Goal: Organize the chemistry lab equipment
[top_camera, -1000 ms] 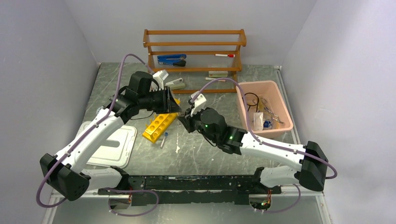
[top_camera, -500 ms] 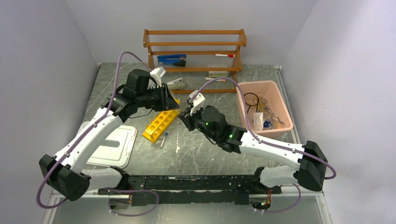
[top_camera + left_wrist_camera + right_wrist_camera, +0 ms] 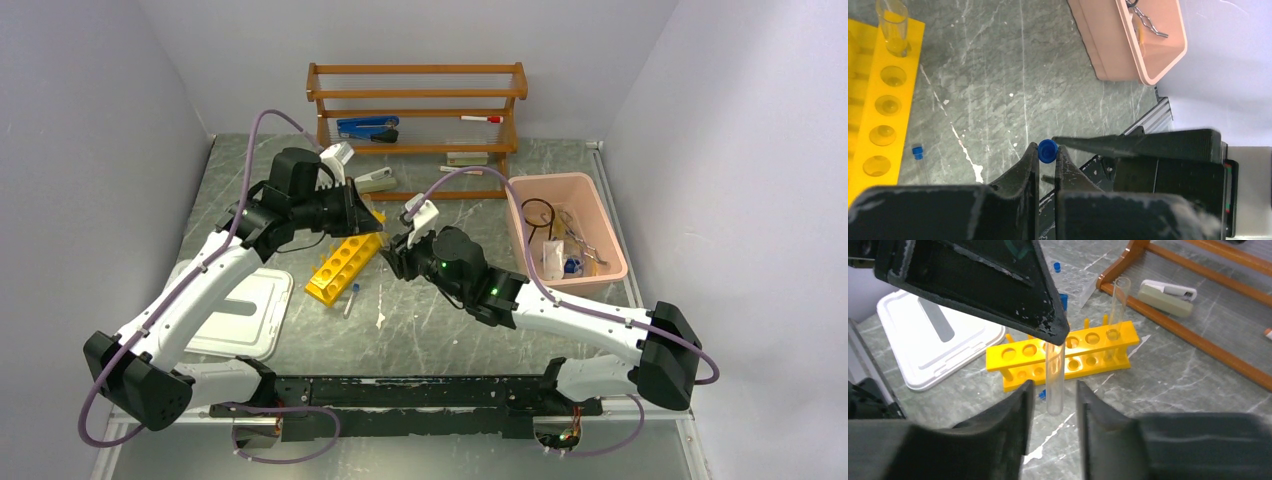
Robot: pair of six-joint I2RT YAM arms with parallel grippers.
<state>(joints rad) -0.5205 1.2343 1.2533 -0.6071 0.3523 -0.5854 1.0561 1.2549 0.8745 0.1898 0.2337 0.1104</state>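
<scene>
Biggest thing first: the grey marbled surface, with the wooden shelf rack along the back edge and a blue stapler sitting on one of its shelves. On the right is a pink tub with a black ring and some metal wire bits in it. I can't make out the smaller stuff in there. Near the left arm's base a white lid lies flat.

In the middle is the yellow test-tube rack, lying at an angle. One clear tube stands upright in an end hole, and the other holes I can see look open.

Both arms meet just right of that rack. The left claw is clenched on a blue-capped tube, pinching it right at the top. The left wrist view shows the blue cap squeezed between the fingertips. The tube hangs upright in the air over the surface, just in front of the rack and not in any hole.

The right claw is released. Its fingers stand either side of the tube's lower end with a gap on both sides, so it's not gripping anything.

Smallest bit: a loose tube with a blue cap lies on the surface just beside the rack's near end.
</scene>
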